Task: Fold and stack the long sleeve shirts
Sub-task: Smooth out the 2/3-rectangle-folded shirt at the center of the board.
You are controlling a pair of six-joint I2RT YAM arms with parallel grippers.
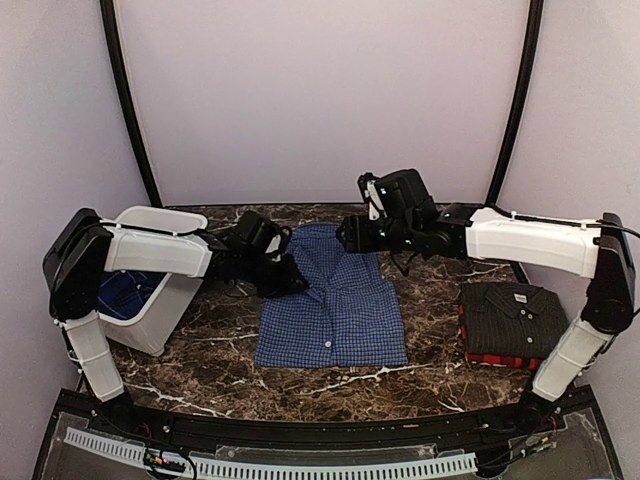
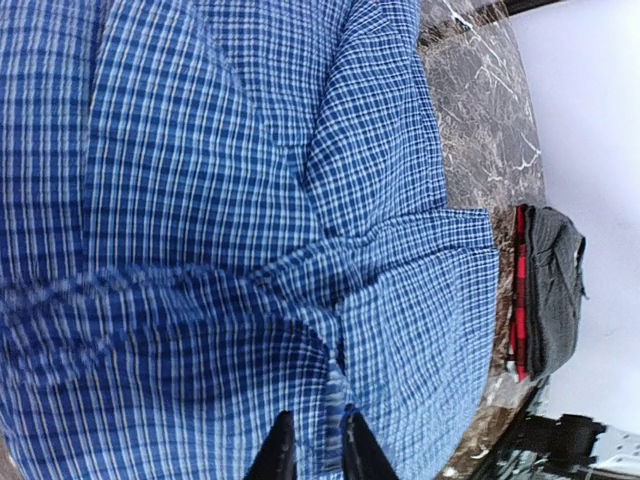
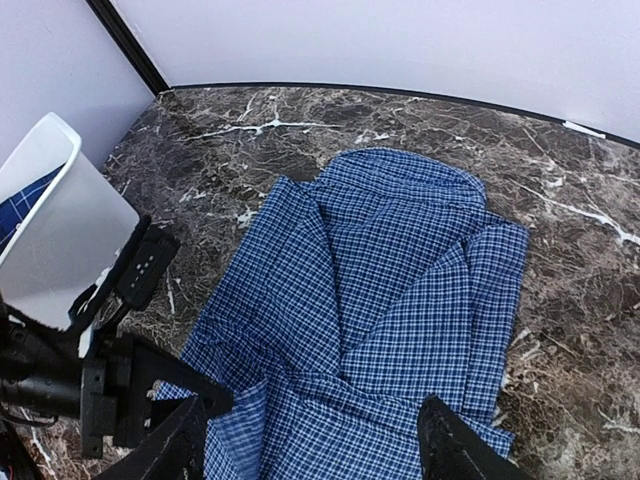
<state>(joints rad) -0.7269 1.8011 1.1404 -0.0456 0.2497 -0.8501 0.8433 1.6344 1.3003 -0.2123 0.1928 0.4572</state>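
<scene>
At the middle of the counter [image 1: 220,345] lies the blue-and-white check shirt [image 1: 335,310]; left claw [image 2: 320,452] nearly together, pinching a fold of it; right claw [image 3: 315,450] apart above its collar end; black pinstripe shirt [image 1: 512,308] stacked on red plaid shirt [image 1: 500,358] by the right edge.

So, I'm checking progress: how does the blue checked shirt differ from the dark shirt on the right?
The blue checked shirt lies spread wider, only partly folded; the dark shirt is a compact folded rectangle. The blue one rests directly on the table; the dark one sits on a red plaid shirt. Both are collared, collars at the far end.
</scene>
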